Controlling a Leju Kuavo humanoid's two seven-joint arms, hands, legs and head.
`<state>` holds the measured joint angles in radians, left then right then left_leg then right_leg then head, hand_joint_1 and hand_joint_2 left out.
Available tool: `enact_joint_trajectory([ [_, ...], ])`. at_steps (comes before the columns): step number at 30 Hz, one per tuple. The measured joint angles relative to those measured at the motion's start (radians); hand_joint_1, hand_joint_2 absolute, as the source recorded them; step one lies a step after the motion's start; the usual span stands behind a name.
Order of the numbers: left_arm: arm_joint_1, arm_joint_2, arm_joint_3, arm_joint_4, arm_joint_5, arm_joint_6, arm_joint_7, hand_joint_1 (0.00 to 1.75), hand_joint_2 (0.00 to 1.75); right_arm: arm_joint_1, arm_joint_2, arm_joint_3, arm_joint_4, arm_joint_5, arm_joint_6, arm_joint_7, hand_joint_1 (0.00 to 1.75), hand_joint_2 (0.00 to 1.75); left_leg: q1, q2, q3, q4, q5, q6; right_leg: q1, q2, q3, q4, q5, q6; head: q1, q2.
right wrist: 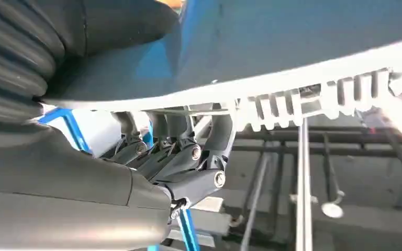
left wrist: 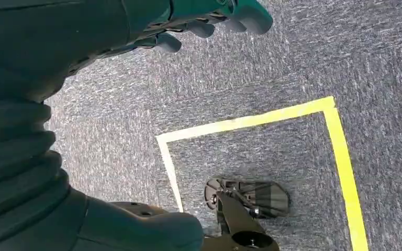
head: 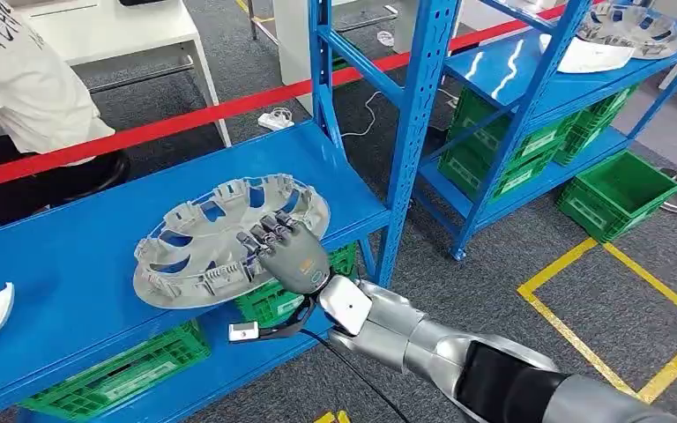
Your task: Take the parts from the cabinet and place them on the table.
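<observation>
Pickup step, at the grasp itself. The right hand (head: 293, 256) is at the near rim of the wheel cover (head: 229, 238), which lies on the blue shelf (head: 79, 264) of the rack with that rim jutting past the shelf's front edge. The head view shows the fingers (head: 269, 231) laid over the top of the rim; the right wrist view shows fingers (right wrist: 188, 157) curled up against the cover (right wrist: 293, 78), so the hand looks clamped on the rim, firmness unclear. The left hand (left wrist: 209, 21) hangs over the carpet, fingers loosely curled, holding nothing visible. Next likely needs a clean lift clear of the shelf. The cover is a pale grey disc, cut-out spokes, clip tabs around its edge, probably light plastic.
</observation>
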<state>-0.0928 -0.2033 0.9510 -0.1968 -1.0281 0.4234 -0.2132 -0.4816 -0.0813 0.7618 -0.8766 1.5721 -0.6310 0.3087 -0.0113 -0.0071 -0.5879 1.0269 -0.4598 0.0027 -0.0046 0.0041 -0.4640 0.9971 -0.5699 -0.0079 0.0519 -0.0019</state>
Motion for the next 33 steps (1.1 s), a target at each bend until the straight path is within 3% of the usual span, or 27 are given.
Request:
enact_joint_trajectory([
  [4, 0.007, 0.003, 0.0, 0.0, 0.002, 0.004, -0.003, 0.0, 1.75, -0.041, -0.01, 0.067, 0.019, 0.0, -0.002, 0.154, 1.75, 1.75, 0.0, 0.0, 0.0, 0.0, 0.0, 0.0, 0.0, 0.0, 0.0, 0.0, 0.0, 0.0, 0.0, 0.0],
  [8, 0.007, 0.003, 0.0, 0.0, 0.006, 0.005, -0.012, 0.0, 1.75, -0.064, -0.024, 0.107, 0.019, 0.001, 0.002, 0.165, 1.75, 1.75, 0.0, 0.0, 0.0, 0.0, 0.0, 0.0, 0.0, 0.0, 0.0, 0.0, 0.0, 0.0, 0.0, 0.0],
  [12, 0.007, 0.003, 0.0, 0.0, 0.005, 0.003, -0.016, 0.0, 1.75, -0.048, -0.031, 0.071, -0.004, -0.002, 0.003, 0.032, 1.75, 1.75, 0.0, 0.0, 0.0, 0.0, 0.0, 0.0, 0.0, 0.0, 0.0, 0.0, 0.0, 0.0, 0.0, 0.0],
  [15, 0.007, 0.003, 0.0, 0.0, 0.005, 0.003, -0.015, 0.0, 1.75, -0.005, -0.02, -0.026, -0.033, -0.002, 0.004, -0.136, 1.75, 1.75, 0.0, -0.001, 0.0, 0.0, 0.0, 0.0, 0.0, 0.0, 0.0, 0.0, 0.0, 0.0, 0.0, 0.0],
  [18, 0.007, 0.003, 0.0, 0.0, 0.005, 0.003, -0.013, 0.0, 1.75, 0.029, 0.012, -0.138, -0.048, -0.002, 0.025, -0.257, 1.75, 1.75, 0.0, -0.001, 0.0, -0.001, 0.0, 0.0, 0.0, 0.0, 0.0, -0.001, 0.0, 0.0, 0.0, 0.0],
  [22, 0.009, 0.003, 0.0, 0.0, 0.005, 0.003, -0.011, 0.0, 1.75, 0.059, 0.049, -0.249, -0.05, -0.003, 0.05, -0.327, 1.75, 1.75, 0.0, -0.001, 0.0, -0.001, 0.0, 0.0, 0.0, 0.0, 0.0, -0.001, 0.0, 0.0, 0.0, 0.0],
  [26, 0.01, 0.003, 0.0, 0.0, 0.005, 0.003, -0.011, 0.0, 1.75, 0.062, 0.059, -0.275, -0.045, -0.002, 0.046, -0.274, 1.75, 1.75, 0.0, -0.001, 0.0, -0.001, 0.0, 0.0, 0.0, 0.0, 0.0, 0.0, 0.0, 0.0, 0.0, 0.0],
  [29, 0.011, 0.003, 0.001, 0.0, 0.006, 0.004, -0.011, 0.0, 1.75, 0.052, 0.058, -0.257, -0.032, -0.002, 0.019, -0.168, 1.75, 1.75, 0.0, -0.001, 0.0, -0.001, 0.0, 0.0, 0.0, 0.0, 0.0, 0.0, 0.0, 0.0, 0.0, 0.0],
  [33, 0.01, 0.003, 0.002, 0.0, 0.006, 0.005, -0.011, 0.0, 1.75, 0.008, 0.042, -0.177, -0.02, 0.0, 0.004, -0.042, 1.75, 1.75, 0.0, 0.0, 0.0, -0.001, 0.0, 0.0, 0.0, 0.001, 0.0, -0.001, 0.0, 0.0, 0.0, 0.0],
])
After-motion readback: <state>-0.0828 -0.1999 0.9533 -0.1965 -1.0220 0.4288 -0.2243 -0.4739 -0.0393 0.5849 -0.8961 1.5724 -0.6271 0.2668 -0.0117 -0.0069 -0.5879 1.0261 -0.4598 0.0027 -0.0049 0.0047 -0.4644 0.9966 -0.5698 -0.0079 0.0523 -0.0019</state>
